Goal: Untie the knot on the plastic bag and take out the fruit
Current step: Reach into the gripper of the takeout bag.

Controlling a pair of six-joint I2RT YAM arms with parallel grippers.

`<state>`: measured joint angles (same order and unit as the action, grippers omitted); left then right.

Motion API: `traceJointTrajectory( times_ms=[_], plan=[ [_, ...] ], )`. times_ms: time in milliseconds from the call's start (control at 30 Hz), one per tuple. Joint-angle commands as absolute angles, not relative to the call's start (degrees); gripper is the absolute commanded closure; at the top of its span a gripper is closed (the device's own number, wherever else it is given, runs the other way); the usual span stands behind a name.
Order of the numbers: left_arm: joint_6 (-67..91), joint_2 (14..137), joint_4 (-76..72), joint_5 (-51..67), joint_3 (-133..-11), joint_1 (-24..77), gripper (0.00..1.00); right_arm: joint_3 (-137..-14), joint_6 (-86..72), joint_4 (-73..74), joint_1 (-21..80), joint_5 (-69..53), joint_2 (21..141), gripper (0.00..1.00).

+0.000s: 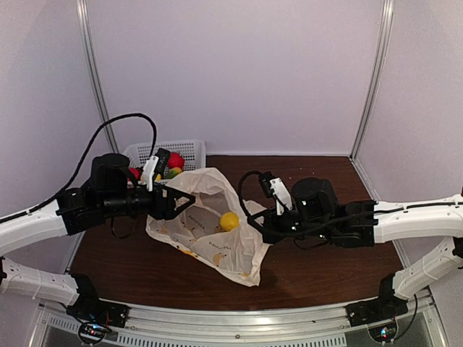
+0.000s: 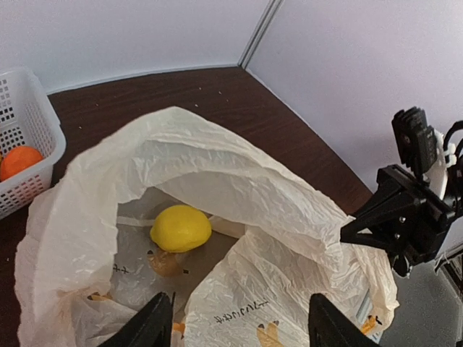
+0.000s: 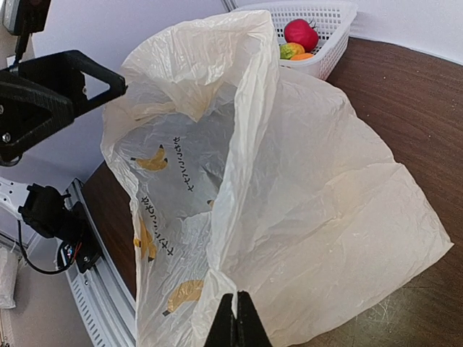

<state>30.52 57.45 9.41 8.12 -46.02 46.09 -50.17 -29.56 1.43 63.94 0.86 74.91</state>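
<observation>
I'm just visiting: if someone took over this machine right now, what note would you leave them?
Left gripper: open, hovering at the bag mouth.
Right gripper: shut on the plastic bag at its edge, holding it up.
Yellow fruit lies inside the bag; red fruit and others sit in the white basket.
Done: bag untied, mouth open.
Left: take out the yellow fruit.

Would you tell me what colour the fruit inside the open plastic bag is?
The fruit in the plastic bag is yellow, clearest in the left wrist view.
</observation>
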Motion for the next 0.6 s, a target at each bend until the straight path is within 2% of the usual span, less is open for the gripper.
traceJointTrajectory(
  times_ms=[0,200,567],
  plan=[
    [29.5,62.6,7.6,7.0,-48.0,49.3,0.38,-49.5,-29.2,1.3,64.3,0.5,75.0,1.00],
    [29.8,69.9,3.3,9.5,-48.3,52.1,0.44,-49.7,-29.8,0.3,64.3,0.8,74.7,1.00],
    [27.9,81.0,4.8,10.9,-48.8,52.5,0.53,-49.3,-31.0,-1.8,64.3,1.5,72.9,1.00]
  ],
)
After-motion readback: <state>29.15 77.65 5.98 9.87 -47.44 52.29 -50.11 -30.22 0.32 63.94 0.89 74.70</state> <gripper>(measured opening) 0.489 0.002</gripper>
